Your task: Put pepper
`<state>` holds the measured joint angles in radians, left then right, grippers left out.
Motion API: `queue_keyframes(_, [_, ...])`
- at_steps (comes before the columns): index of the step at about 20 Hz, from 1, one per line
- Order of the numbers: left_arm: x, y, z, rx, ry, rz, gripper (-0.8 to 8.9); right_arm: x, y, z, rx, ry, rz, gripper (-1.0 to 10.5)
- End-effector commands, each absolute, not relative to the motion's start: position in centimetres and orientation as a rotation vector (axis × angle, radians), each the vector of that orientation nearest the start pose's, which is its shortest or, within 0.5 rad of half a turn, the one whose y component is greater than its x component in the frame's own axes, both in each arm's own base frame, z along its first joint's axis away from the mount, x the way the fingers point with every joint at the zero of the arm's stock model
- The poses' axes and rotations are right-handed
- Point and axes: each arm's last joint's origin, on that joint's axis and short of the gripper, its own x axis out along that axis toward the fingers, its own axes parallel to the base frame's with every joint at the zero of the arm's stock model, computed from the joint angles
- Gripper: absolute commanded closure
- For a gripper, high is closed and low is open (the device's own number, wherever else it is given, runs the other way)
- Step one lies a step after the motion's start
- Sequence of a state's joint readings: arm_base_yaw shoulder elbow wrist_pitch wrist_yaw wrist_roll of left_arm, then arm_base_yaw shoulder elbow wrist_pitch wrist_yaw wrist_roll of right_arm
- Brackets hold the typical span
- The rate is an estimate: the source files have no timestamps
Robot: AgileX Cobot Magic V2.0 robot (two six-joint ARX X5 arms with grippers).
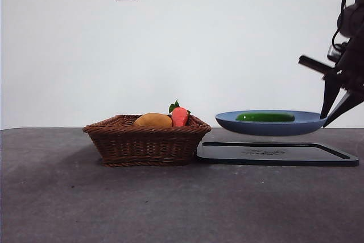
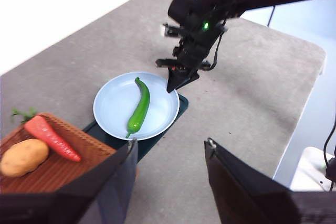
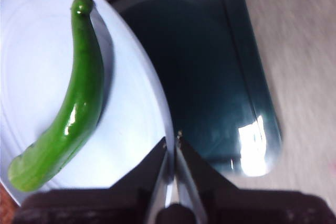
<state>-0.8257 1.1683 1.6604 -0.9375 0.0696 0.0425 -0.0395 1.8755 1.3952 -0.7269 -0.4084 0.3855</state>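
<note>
In the front view we are seeing the right end effector (image 1: 326, 119) reaching in from the right edge of the frame, its jaws pressed together on the rim of the blue plate (image 1: 267, 127) and pinching it. The plate is hanging in the air at centre right, clear of the dark tray (image 1: 277, 154) lying flat on the tabletop (image 1: 170, 203) below it. The pepper (image 1: 265, 117) is lying lengthwise on the plate, its glossy green top showing just above the rim.

In the right wrist view we are looking down on the same grip: the two jaws are closing on the plate edge at the bottom centre of the frame, and the pepper is curving across the left half.

At the left centre of the front view the wicker basket (image 1: 147, 139) is resting on the tabletop just beside the tray, holding a yellow-orange fruit (image 1: 153, 120) and a red-orange piece with green leaves (image 1: 180, 115).

The left end effector (image 2: 170, 179) is showing at the bottom of its own wrist view, with its jaws spread and nothing between them.
</note>
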Motion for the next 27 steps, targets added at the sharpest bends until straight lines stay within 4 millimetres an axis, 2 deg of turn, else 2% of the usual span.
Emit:
queue_keyframes(1, [12.7,-14.2,47.6,0.218,0.401,-0.898,5.81,38.9,-0.4,19.9,0.612,1.23,0.095,9.4])
queue_keyframes(14, [12.6,-14.1,47.3,0.207,0.445,-0.891,5.81,39.6,-0.5,16.7,0.523,1.293,0.077,9.3])
queue_keyframes(19, [12.6,-14.1,47.2,0.212,0.456,-0.888,5.81,39.5,-0.5,16.9,0.508,1.29,0.09,7.7])
queue_keyframes(22, [12.6,-13.9,47.1,0.229,0.471,-0.849,5.81,38.9,-0.5,19.1,0.486,1.248,0.109,7.7])
queue_keyframes(24, [12.6,-13.8,46.8,0.246,0.496,-0.824,5.81,37.7,-0.5,22.1,0.465,1.197,0.129,7.7])
queue_keyframes(27, [12.5,-13.6,46.5,0.267,0.524,-0.816,5.81,34.3,-0.2,27.8,0.417,1.11,0.17,7.7])
